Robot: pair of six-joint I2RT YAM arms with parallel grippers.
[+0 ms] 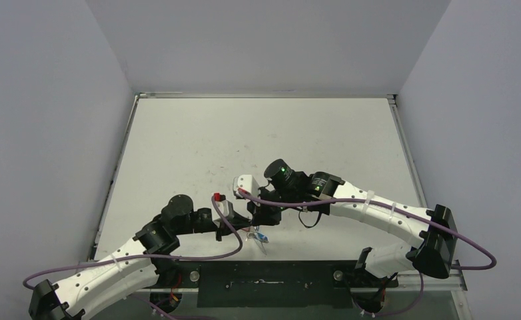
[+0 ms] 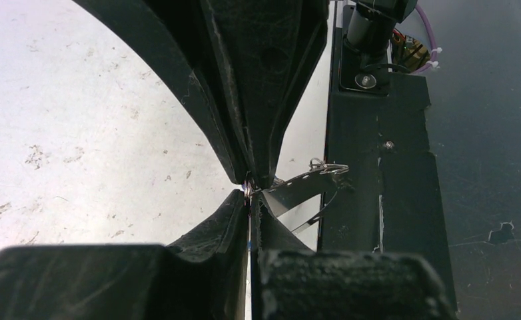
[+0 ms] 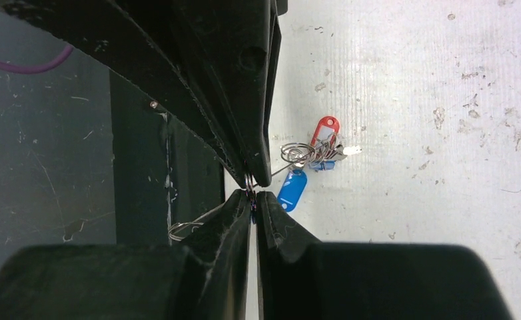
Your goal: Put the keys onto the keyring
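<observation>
— How are the arms posed?
— Both bend inward and meet well above the near middle of the tabletop [image 1: 198, 147]. My left hand [image 2: 250, 192] is pinched tight on the keyring [image 3: 180, 230]; my right hand [image 3: 252, 190] is clamped on its wire too.
— And the keys?
— The keys [image 3: 308, 157] hang just below the fingertips, on the near side. The red tag [image 3: 325, 129] and blue tag [image 3: 291, 189] hang together.

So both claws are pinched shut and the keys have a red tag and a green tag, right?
Not quite: the other tag is blue, not green, as the right wrist view shows. The red tag is there, and the left claw and right claw are both pinched shut, the right one on the wire ring.
</observation>
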